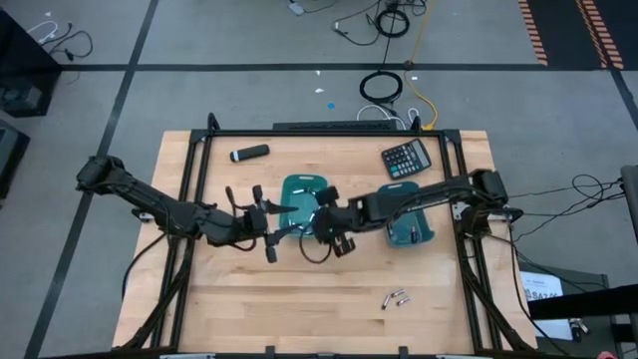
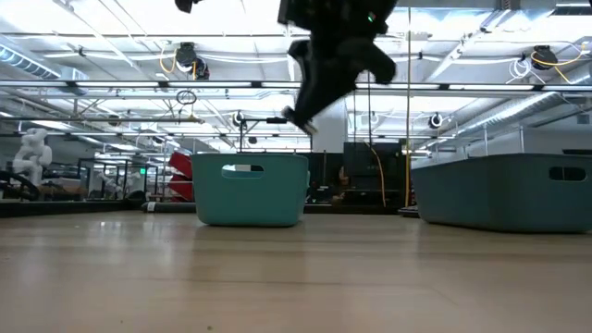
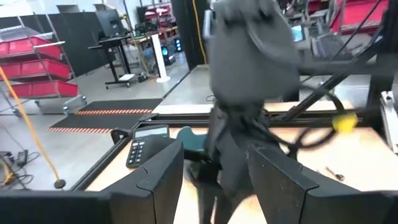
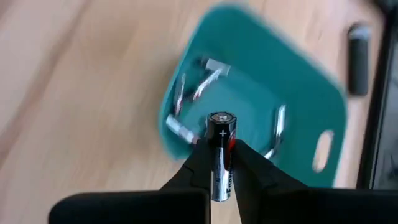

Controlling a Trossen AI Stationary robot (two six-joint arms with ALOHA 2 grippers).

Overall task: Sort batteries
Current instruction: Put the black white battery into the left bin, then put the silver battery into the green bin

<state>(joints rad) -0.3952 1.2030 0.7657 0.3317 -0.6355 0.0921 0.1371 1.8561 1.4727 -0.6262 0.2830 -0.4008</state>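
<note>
My right gripper (image 4: 221, 163) is shut on one dark battery (image 4: 221, 146) with a silvery plus end. It hangs by the near right corner of the middle teal bin (image 1: 302, 192), raised above the table. That bin (image 4: 292, 93) has several silvery batteries (image 4: 186, 93) lying on its floor. A second teal bin (image 1: 419, 231) stands to the right. Three loose batteries (image 1: 396, 297) lie on the table near the front right. My left gripper (image 1: 271, 227) is open and level at the middle bin's left side, with nothing between its fingers (image 3: 155, 180). My right gripper pinches the battery's round side (image 4: 219, 177) between its two fingers (image 4: 198, 163). The battery stands across the fingers. Its plus end (image 4: 221, 118) is turned up toward the wrist camera; the fingertips slant down toward the bin. It is lifted clear of table and bin.
A dark calculator (image 1: 407, 158) lies at the far right. A black cylinder with a white tip (image 1: 249, 153) lies at the far left. A black frame (image 1: 329, 131) runs round the table. The two arms meet closely at the table's middle; the right arm (image 3: 249, 56) fills the left wrist view.
</note>
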